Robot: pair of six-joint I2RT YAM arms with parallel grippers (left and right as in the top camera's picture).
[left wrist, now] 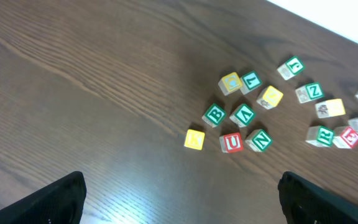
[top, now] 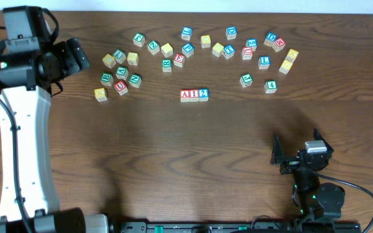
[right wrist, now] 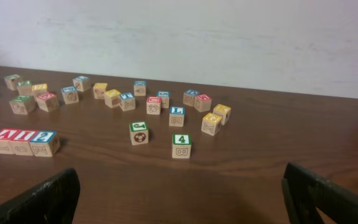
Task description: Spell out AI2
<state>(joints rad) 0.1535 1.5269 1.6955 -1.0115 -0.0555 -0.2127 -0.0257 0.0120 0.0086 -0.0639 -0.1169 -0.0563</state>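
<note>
Three wooden letter blocks stand touching in a row at the table's middle: a red A, a red I and a blue 2. The row also shows in the right wrist view, A, I, 2. My left gripper is open and empty, held high over the table's left side near the arm's wrist. My right gripper is open and empty, low near the front right, far from the row.
Many loose blocks lie in an arc across the back of the table, with a cluster at the left around a red U and a yellow block. A green 4 block and another green block sit nearest my right gripper.
</note>
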